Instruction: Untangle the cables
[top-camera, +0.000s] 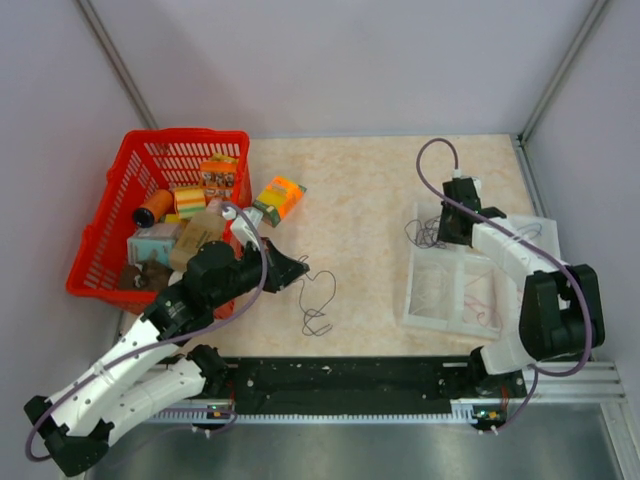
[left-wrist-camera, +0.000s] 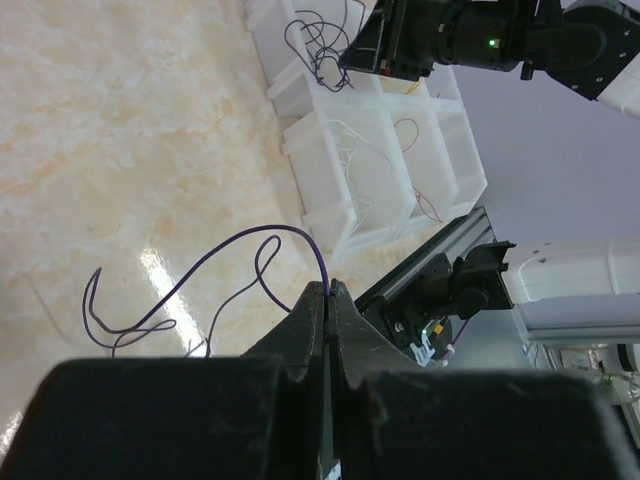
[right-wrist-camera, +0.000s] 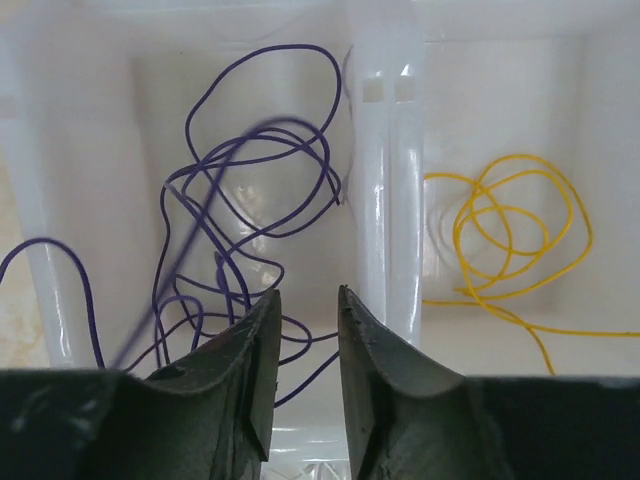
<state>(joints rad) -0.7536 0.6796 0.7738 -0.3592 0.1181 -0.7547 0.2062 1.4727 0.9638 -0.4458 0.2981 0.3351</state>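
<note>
My left gripper (top-camera: 297, 268) is shut on a thin purple cable (top-camera: 318, 305) whose loops trail onto the table in front of it. In the left wrist view the jaws (left-wrist-camera: 330, 290) pinch the purple cable (left-wrist-camera: 262, 230) at the very tips. My right gripper (top-camera: 443, 228) is open over the far-left compartment of a white divided tray (top-camera: 412, 288). In the right wrist view its tips (right-wrist-camera: 308, 292) hang empty above a tangle of purple cables (right-wrist-camera: 250, 200). A yellow cable (right-wrist-camera: 510, 220) lies looped in the compartment to the right. Other tray compartments hold white and reddish wires.
A red basket (top-camera: 100, 232) full of small boxes and spools stands at the left, close behind my left arm. An orange and green box (top-camera: 280, 197) lies beside it. A black and aluminium rail (top-camera: 400, 385) runs along the near edge.
</note>
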